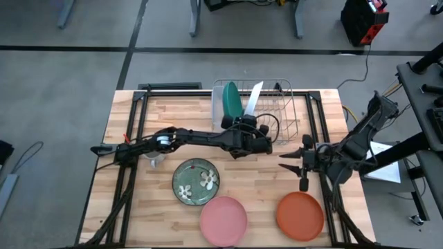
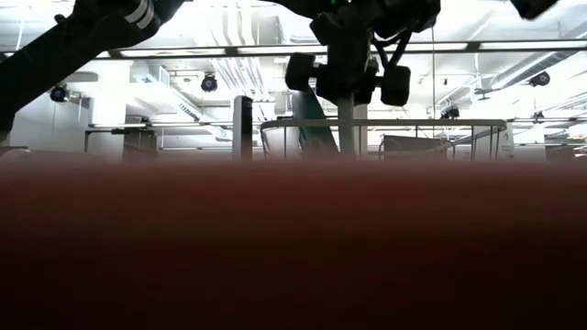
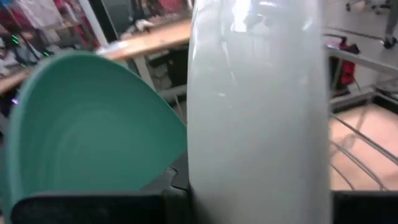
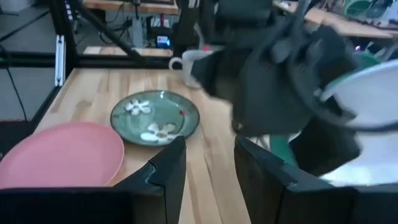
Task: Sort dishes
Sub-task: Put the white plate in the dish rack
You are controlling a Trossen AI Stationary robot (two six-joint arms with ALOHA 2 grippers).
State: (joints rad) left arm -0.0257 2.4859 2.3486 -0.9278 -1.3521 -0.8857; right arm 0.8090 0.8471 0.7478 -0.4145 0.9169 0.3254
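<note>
Here, left gripper: clamped on the white plate, held on edge over the wire dish rack.
Teal plate: upright in the rack, just beside that gripper.
Right gripper: fingers apart, holding nothing.
Orange-red plate, pink plate, green flowered plate: flat on the table, outside the rack.

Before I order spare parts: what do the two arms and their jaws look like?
Both are dark, slim, jointed arms. The left arm has a pale silver joint near its base and black cables looping by its wrist. The left gripper is a bulky black block. The right gripper carries flat, angular black jaws.
</note>
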